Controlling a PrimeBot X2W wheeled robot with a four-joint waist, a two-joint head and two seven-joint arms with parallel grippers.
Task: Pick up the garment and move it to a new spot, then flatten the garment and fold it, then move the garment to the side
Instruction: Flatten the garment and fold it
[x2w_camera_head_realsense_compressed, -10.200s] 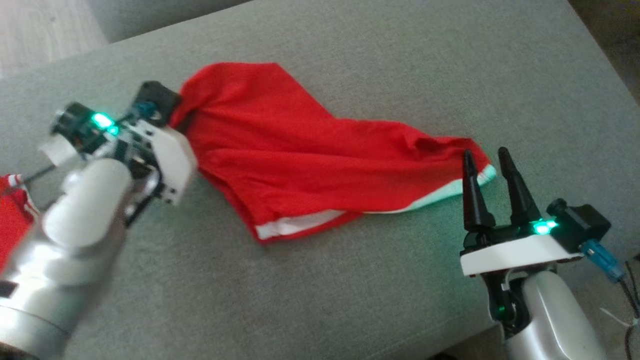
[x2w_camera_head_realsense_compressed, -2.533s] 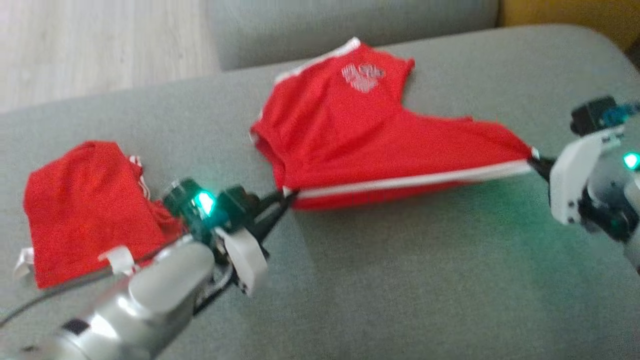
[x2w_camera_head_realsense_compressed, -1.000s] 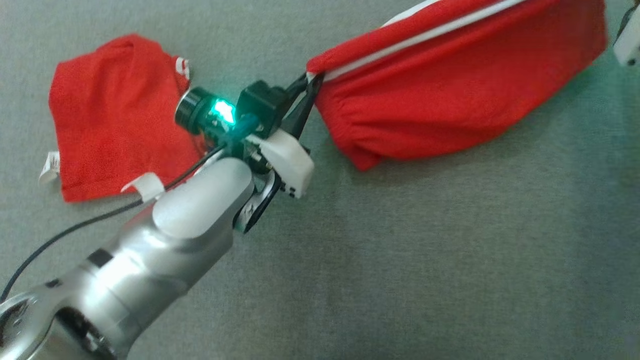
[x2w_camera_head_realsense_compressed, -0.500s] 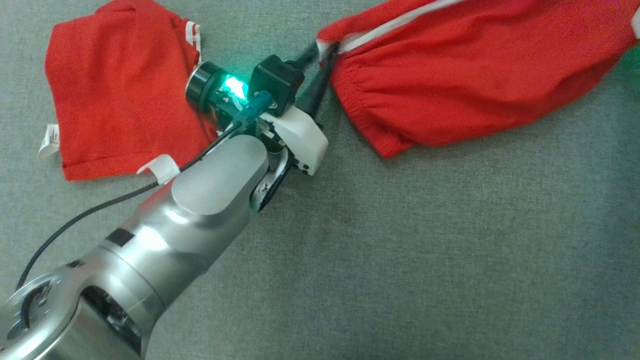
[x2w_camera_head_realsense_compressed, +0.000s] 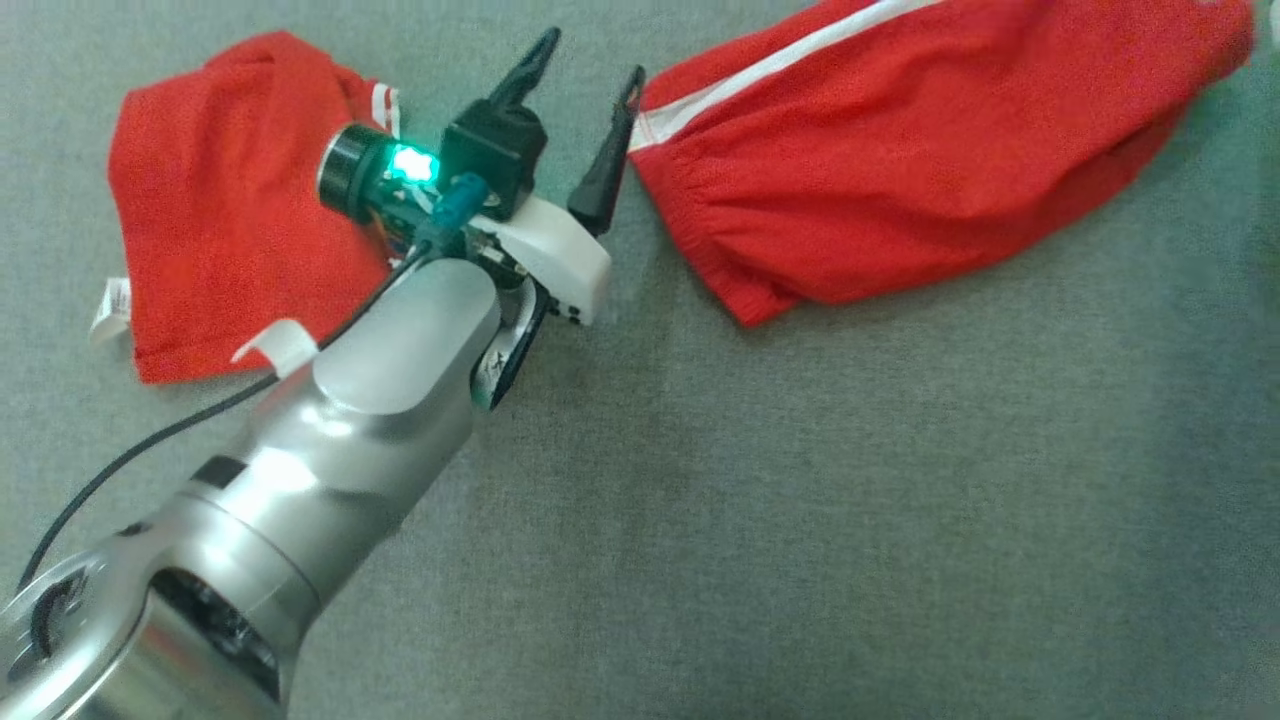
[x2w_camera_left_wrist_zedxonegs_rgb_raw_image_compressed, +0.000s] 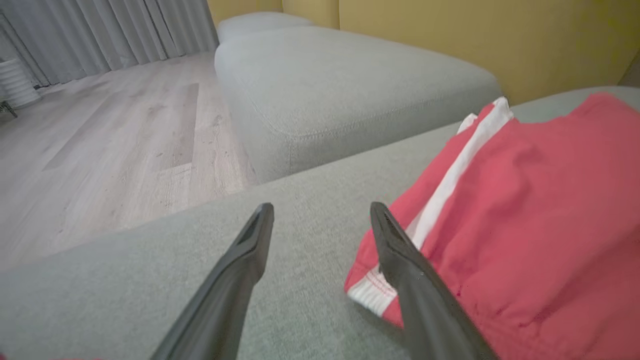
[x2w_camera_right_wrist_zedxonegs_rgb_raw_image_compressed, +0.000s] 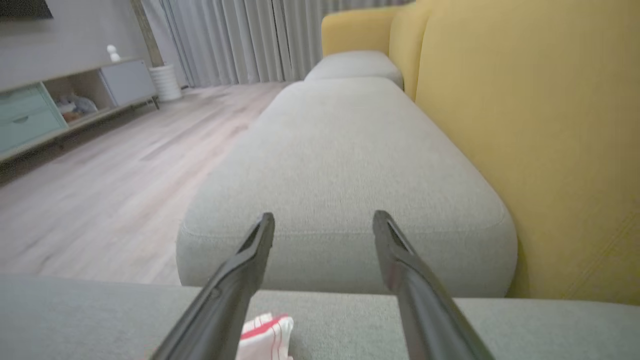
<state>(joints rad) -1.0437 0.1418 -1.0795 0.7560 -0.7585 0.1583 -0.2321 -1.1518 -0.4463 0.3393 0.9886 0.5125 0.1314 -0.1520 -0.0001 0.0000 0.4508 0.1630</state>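
- The garment (x2w_camera_head_realsense_compressed: 900, 150) looks light and limp; its white-striped corner should suit a pinch.
- Left gripper (x2w_camera_head_realsense_compressed: 592, 58) is spread just beside that corner; right gripper (x2w_camera_right_wrist_zedxonegs_rgb_raw_image_compressed: 322, 220) is spread too.

The grey cushion (x2w_camera_head_realsense_compressed: 800, 500) is being lit softly and evenly. A green glow is being cast by the lamp (x2w_camera_head_realsense_compressed: 410, 163) behind the left gripper (x2w_camera_head_realsense_compressed: 592, 54), and glare is being thrown off the silver forearm (x2w_camera_head_realsense_compressed: 270, 470). A faint shadow is being laid beneath it. In both wrist views the floor (x2w_camera_right_wrist_zedxonegs_rgb_raw_image_compressed: 100, 150) and curtains (x2w_camera_right_wrist_zedxonegs_rgb_raw_image_compressed: 240, 40) are being blurred.
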